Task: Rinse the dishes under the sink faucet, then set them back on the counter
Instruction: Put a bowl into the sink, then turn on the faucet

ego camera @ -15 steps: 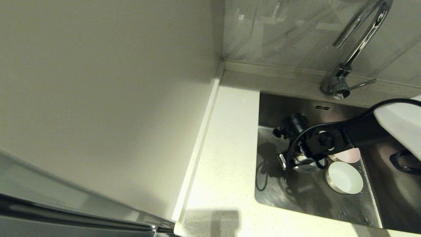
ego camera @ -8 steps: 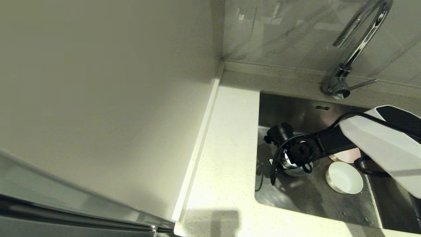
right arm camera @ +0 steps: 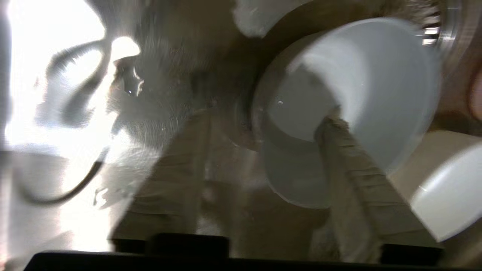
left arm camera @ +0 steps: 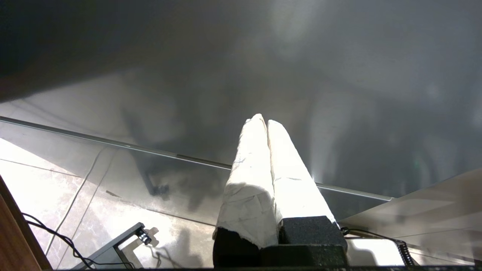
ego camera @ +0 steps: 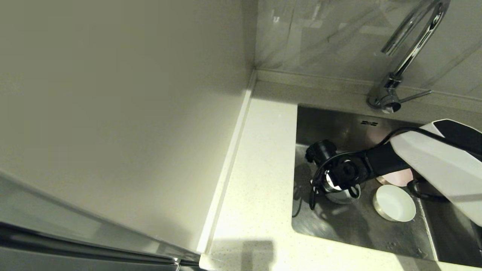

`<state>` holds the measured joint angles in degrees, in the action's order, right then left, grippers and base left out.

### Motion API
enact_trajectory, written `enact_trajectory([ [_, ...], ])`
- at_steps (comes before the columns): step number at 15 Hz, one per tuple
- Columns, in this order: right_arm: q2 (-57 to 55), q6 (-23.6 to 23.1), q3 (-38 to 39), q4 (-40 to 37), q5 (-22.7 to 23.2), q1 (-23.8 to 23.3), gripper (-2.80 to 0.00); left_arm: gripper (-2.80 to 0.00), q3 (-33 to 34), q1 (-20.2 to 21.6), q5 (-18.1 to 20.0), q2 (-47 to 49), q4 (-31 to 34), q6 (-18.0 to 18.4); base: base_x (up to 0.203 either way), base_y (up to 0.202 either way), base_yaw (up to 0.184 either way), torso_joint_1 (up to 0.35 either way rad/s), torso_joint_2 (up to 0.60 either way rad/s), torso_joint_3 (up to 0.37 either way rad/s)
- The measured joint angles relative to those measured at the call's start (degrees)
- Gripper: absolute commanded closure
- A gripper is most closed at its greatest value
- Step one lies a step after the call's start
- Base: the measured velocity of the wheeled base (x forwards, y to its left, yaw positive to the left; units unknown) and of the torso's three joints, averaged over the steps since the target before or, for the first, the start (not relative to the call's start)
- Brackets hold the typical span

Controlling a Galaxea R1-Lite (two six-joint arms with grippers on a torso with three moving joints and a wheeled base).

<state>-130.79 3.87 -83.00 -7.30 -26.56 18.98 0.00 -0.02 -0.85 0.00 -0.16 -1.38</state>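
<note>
— What do we see, starting with the biggest things?

— We see the white speckled counter (ego camera: 260,165) running along the left of the square steel sink (ego camera: 312,124), and the tall chrome faucet (ego camera: 412,49) curving up behind the basin, its thin lever sticking out sideways.

— And our arms?

— Our right gripper (right arm camera: 260,124) reaches down into the sink near its left wall. Its jaws stand apart, one finger (right arm camera: 350,158) lying over the inside of the pale blue bowl (right arm camera: 350,101) and the other finger (right arm camera: 188,158) outside it. Whether they press on the rim, we cannot tell. Our left gripper (left arm camera: 266,122) hangs away from the counter with its jaws pressed together.

— The other dishes?

— All in the basin. The mint-white bowl (ego camera: 394,203) sits upright on the sink floor, round, shallow, smooth. The pink bowl (ego camera: 400,177) peeks out just behind it, mostly hidden under our right arm.
</note>
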Motion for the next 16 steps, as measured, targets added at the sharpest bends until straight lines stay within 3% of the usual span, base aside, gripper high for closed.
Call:
enact_trajectory([
  [5,17.15,10.62,-0.72,-15.31,0.11,-0.55,-2.8,0.0,0.0,0.0,-0.02,0.0,0.0,0.0,0.0,0.0,0.0,0.0,0.0,0.0],
  [7,26.12,14.51,-0.78,-23.33,0.2,-3.26,-2.8,0.0,0.0,0.0,0.0,0.0,0.02,0.01,0.0,0.0,0.0,0.0,0.0,0.0],
  [9,34.38,16.87,-0.19,-30.74,0.49,-8.9,-2.8,0.0,0.0,0.0,0.0,0.0,-0.02,0.0,0.0,0.0,0.0,0.0,0.0,0.0],
  [10,38.25,17.29,0.45,-33.55,0.95,-12.53,0.0,0.0,0.0,0.0,0.01,0.0,0.02,0.0,0.0,0.0,0.0,0.0,0.0,0.0],
  [13,46.9,15.71,4.0,-36.24,3.5,-19.45,0.0,0.0,0.0,0.0,0.0,0.0,0.02,-0.02,0.0,0.0,0.0,0.0,0.0,0.0],
  [16,52.52,14.07,7.31,-36.33,4.0,-21.19,0.0,0.0,0.0,0.0,0.0,0.0,0.01,-0.02,0.0,0.0,0.0,0.0,0.0,0.0],
])
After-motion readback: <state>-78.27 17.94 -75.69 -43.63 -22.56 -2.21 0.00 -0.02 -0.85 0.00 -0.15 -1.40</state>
